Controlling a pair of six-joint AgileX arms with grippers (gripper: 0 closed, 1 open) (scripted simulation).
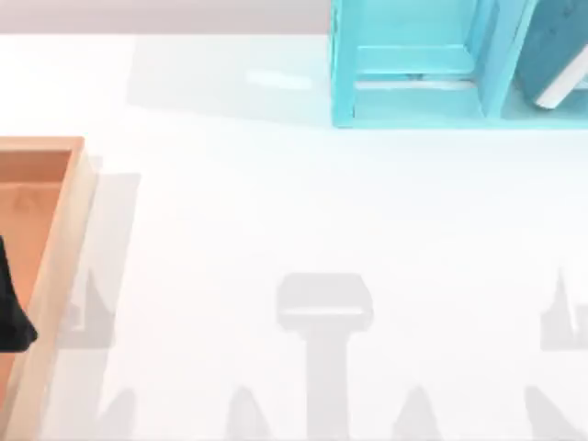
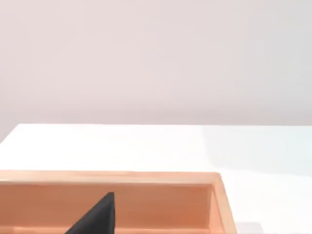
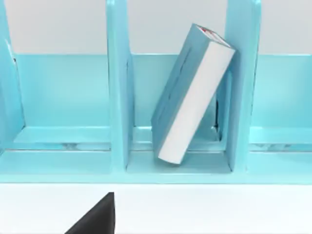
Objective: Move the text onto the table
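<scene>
The text [image 1: 560, 55] is a thick teal-blue book with white page edges. It leans tilted inside a compartment of the cyan shelf unit [image 1: 413, 64] at the table's far right. The right wrist view faces it: the text [image 3: 192, 95] rests its lower corner on the shelf floor and its upper end against a divider [image 3: 239, 83]. A dark part of my right gripper [image 3: 97, 217] shows over the white table [image 3: 219, 209], short of the shelf and apart from the book. My left gripper [image 1: 11, 312] hangs over the wooden tray at the left edge.
An orange-brown wooden tray [image 1: 64, 239] lies at the table's left side; its rim [image 2: 122, 178] shows in the left wrist view. The white table [image 1: 303, 202] stretches wide between tray and shelf, crossed by grey shadows near the front.
</scene>
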